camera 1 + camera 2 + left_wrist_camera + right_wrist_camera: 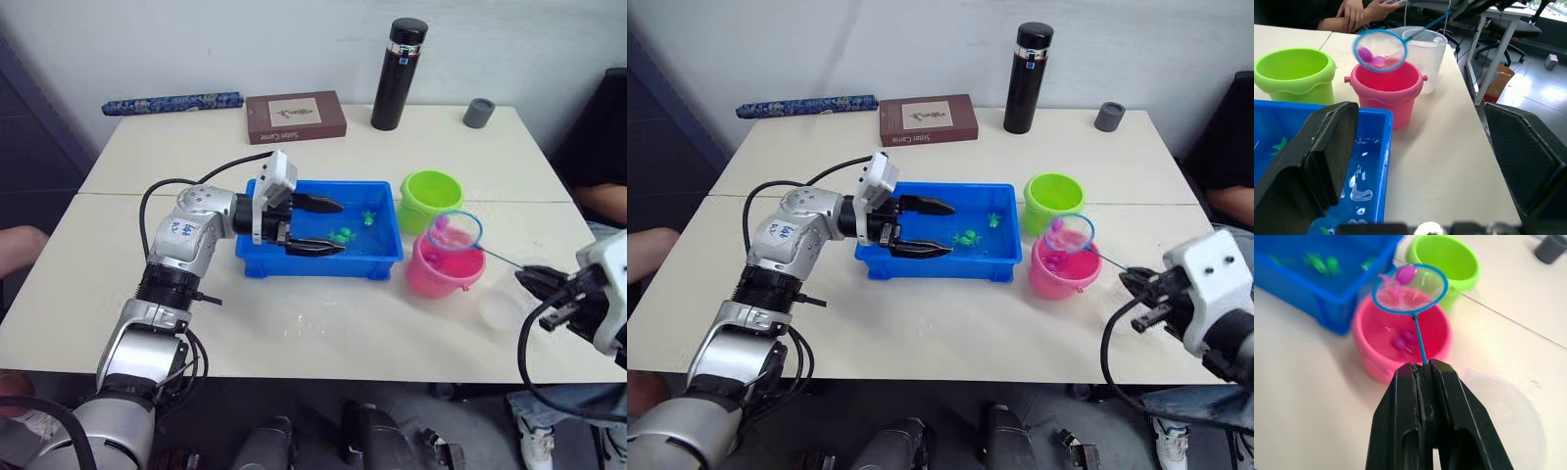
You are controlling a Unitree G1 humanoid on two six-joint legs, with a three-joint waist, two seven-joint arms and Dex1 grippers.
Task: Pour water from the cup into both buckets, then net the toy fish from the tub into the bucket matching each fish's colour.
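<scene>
The tub's (384, 257) left half is blocked — the left gripper (333, 226) reaches in there with jaws spread, leaving only its right end open from above. Right of the tub the green bucket (429, 195) and pink bucket (443, 273) stand close together, the net (455, 229) hovering over the pink one, the cup (502, 302) just beyond — little room between. Bare table (323, 328) lies along the near edge.

The brown book (295, 117) at the table's far edge carries spine lettering, seemingly "Sister Carrie". No other text is legible.
</scene>
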